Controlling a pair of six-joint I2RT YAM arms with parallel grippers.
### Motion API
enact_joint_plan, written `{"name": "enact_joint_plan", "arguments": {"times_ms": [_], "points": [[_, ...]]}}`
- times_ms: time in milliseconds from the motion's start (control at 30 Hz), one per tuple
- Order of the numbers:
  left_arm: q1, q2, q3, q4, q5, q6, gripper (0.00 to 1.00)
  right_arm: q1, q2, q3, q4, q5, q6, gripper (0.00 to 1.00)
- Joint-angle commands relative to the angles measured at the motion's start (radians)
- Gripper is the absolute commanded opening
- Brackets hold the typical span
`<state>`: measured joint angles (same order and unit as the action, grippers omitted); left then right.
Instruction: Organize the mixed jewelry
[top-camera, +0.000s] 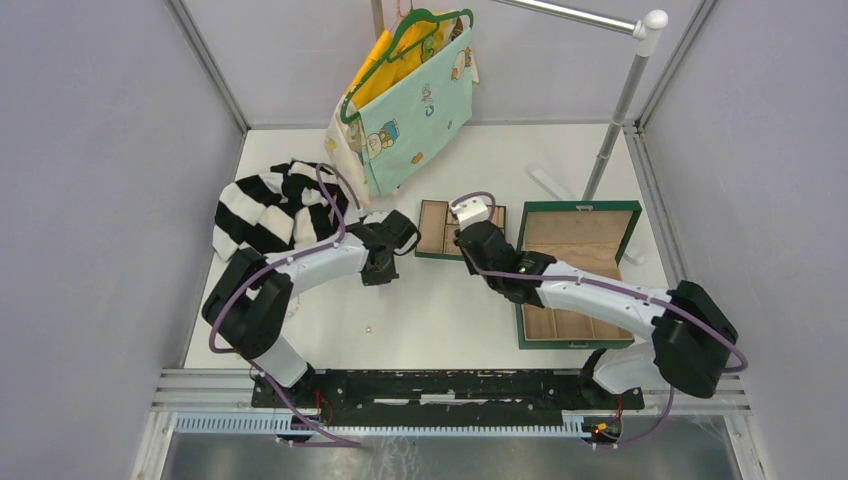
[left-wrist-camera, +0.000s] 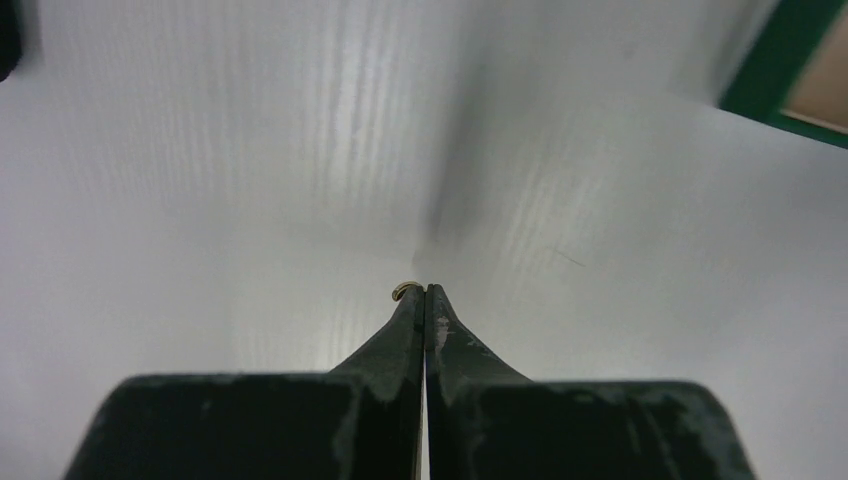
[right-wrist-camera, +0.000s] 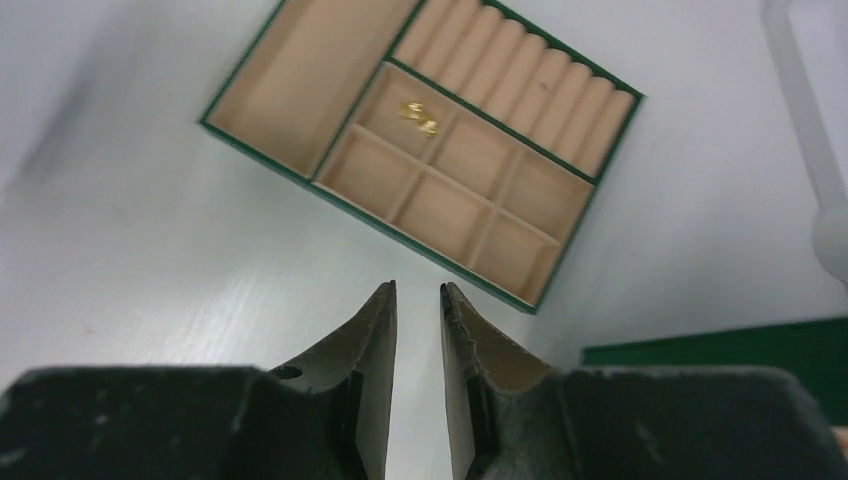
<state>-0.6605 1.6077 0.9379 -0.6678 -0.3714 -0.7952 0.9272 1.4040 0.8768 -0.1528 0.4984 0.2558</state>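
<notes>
My left gripper is shut, tips down at the white table, with a tiny gold ring of the mixed jewelry pinched at the very tip. Another small gold piece lies loose on the table nearer the arm bases. Two or three gold pieces rest in one square compartment of the tan divided tray. My right gripper hovers open just short of that tray, with a narrow gap and nothing between its fingers. What looks like a thin chain lies on the table by my left arm.
The open green box with tan compartments sits to the right of the tray. A black-and-white striped cloth lies at the left. Clothes on a green hanger hang at the back from a rack pole.
</notes>
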Motion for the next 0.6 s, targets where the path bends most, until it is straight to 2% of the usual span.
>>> {"name": "enact_joint_plan", "arguments": {"times_ms": [0,233,433,567], "points": [[-0.074,-0.001,0.130,-0.006,0.008,0.006,0.02,-0.076,-0.147,-0.045,0.000,0.068,0.017,0.28],[-0.156,0.117,0.334,0.017,0.110,0.050,0.02,-0.080,-0.372,0.008,-0.087,0.186,-0.027,0.30],[-0.183,0.278,0.534,0.054,0.187,0.081,0.02,-0.080,-0.445,0.008,-0.154,0.300,-0.057,0.30],[-0.184,0.365,0.621,0.091,0.221,0.082,0.02,-0.080,-0.485,0.028,-0.192,0.281,-0.054,0.30]]}}
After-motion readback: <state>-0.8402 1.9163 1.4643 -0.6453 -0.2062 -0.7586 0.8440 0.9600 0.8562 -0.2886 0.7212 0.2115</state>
